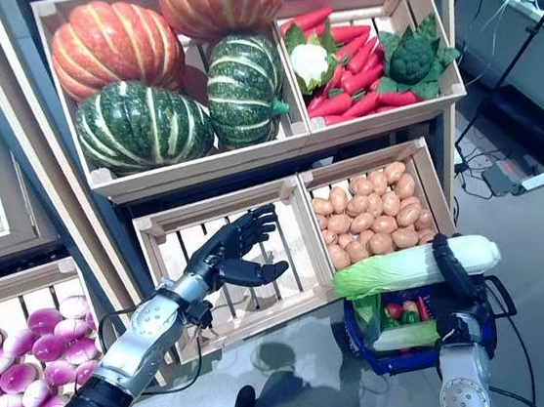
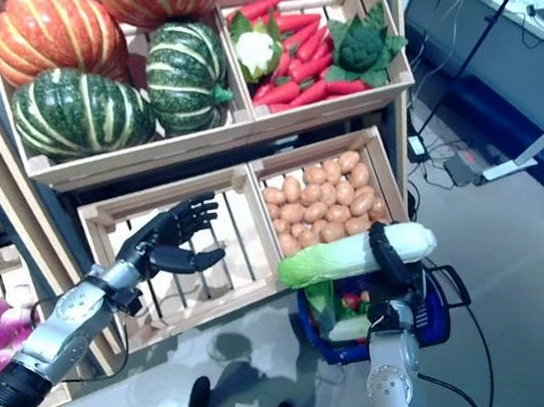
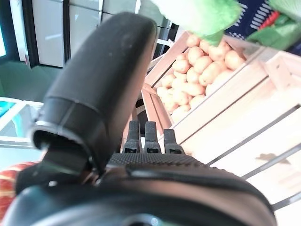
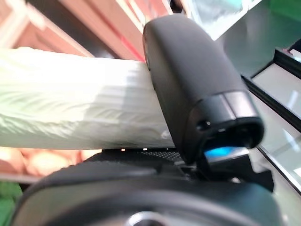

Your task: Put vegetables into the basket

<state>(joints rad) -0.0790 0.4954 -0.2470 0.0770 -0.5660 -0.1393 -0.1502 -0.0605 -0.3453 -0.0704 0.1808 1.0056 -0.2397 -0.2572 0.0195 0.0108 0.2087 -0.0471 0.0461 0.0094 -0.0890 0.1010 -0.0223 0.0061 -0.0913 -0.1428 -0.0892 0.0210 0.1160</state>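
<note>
My right hand [image 1: 453,267] is shut on a long napa cabbage [image 1: 412,266], white at one end and green at the other, held level just above the blue basket [image 1: 472,346]. The thumb [image 4: 197,89] wraps over the pale cabbage [image 4: 70,103] in the right wrist view. Inside the basket lie another leafy green [image 1: 406,334] and small red items [image 1: 396,309]. My left hand [image 1: 232,248] hovers open over an empty slatted wooden crate [image 1: 279,224], with nothing in it; its fingers [image 3: 146,136] show straight in the left wrist view.
A potato crate [image 1: 374,210] sits right behind the basket. Higher up are a crate of pumpkins and squashes [image 1: 148,81] and one with red peppers, cauliflower and broccoli [image 1: 362,62]. Purple-white turnips [image 1: 10,346] fill a crate at lower left. Cables lie on the floor at right.
</note>
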